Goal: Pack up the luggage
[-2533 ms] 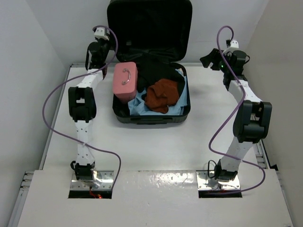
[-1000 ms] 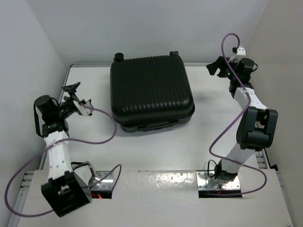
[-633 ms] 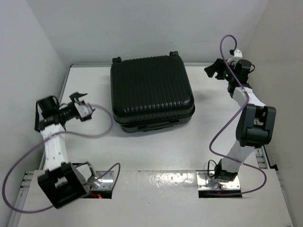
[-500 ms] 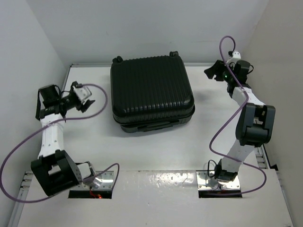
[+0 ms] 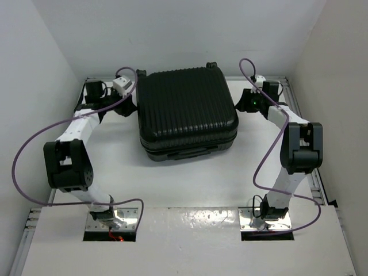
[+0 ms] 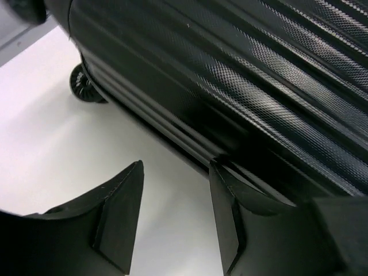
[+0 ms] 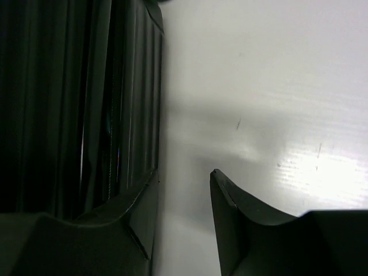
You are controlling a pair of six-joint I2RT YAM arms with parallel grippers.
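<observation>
Jaws left and right stand part open, empty, beside opposite walls of the large black ribbed hard-shell suitcase, shut at the far middle of the white worktop; judged heavy, rigid, slick, best gripped at its seam.

The suitcase is black with ribbed stripes and a fine woven grain, the counter is white, and the cables are purple.
</observation>
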